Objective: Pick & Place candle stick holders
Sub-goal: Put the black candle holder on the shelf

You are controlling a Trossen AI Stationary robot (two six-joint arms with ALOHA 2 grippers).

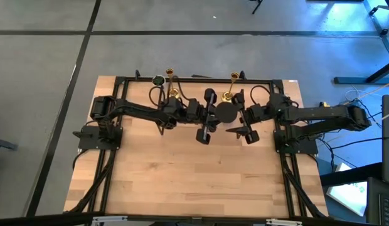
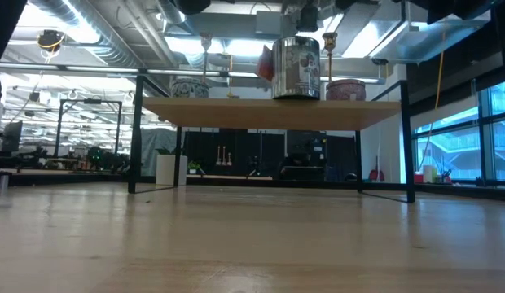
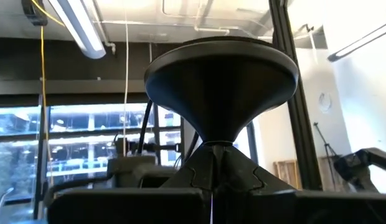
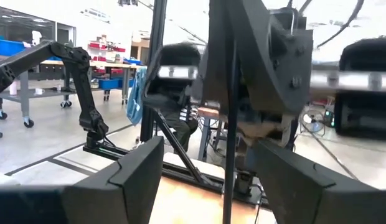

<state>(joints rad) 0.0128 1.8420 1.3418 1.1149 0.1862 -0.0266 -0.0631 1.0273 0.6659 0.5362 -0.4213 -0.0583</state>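
Two gold candle stick holders (image 1: 171, 81) (image 1: 231, 86) stand upright on their round bases near the table's far edge. In the low view they (image 2: 328, 49) (image 2: 205, 50) rise from a raised wooden shelf. My left gripper (image 1: 214, 114) reaches in from the left, over the table's middle. It is shut on a dark funnel-shaped holder with a round flared end (image 1: 224, 112). My right gripper (image 1: 237, 119) faces it from the right, open. A thin dark rod (image 4: 228, 124) shows between its fingers; I cannot tell whether they touch. My left gripper pinches the dark holder's narrow neck (image 3: 213, 142) between its two fingers, just where the flare begins. The fingers come from the table's left, slanting upward. The flared round end (image 3: 221, 68) points away beyond the fingertips, and the holder is lifted clear of the table.
A black frame (image 1: 119, 78) runs round the table. The shelf (image 2: 269, 114) also bears a shiny silver tin (image 2: 296, 69) and round pots (image 2: 187, 86) (image 2: 346, 89). A small dark round thing (image 1: 158, 80) sits at the far left. Bare wood (image 1: 194, 176) fills the near half.
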